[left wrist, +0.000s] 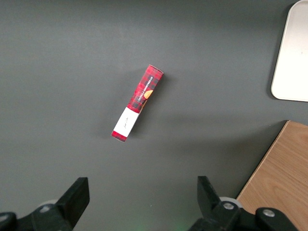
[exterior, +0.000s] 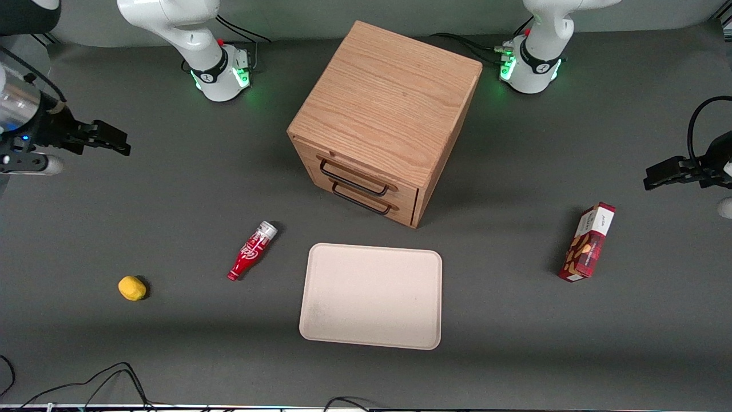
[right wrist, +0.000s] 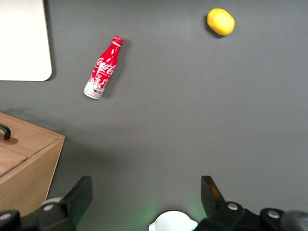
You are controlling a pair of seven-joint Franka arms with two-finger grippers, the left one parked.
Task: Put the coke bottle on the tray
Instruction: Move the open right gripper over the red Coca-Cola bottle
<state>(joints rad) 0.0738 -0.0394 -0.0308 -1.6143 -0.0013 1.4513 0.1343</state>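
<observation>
From my remote station, nothing of the job is done yet: the coke bottle (exterior: 253, 250) lies on its side on the dark grey bench (exterior: 171, 355), left of centre in the front frame, near the tray (exterior: 372, 296) but apart from it, untouched. The tray sits bare in the lower middle of that frame, in front of the wooden drawer cabinet (exterior: 384, 117). My gripper (exterior: 102, 139) hangs at the far left edge of the front frame, well apart from the bottle, its jaws spread wide and holding nothing; the wrist camera shows both black fingers (right wrist: 77, 197) parted over bare bench. Reaching, grasping, lifting and setting down all remain, as I judge it. The bottle is slim and red with white script, a clear silvery base pointing toward the cabinet and a narrow red neck pointing toward the front camera. A small yellow lemon-like object (exterior: 132, 288) rests toward the working arm's end of the bench.
</observation>
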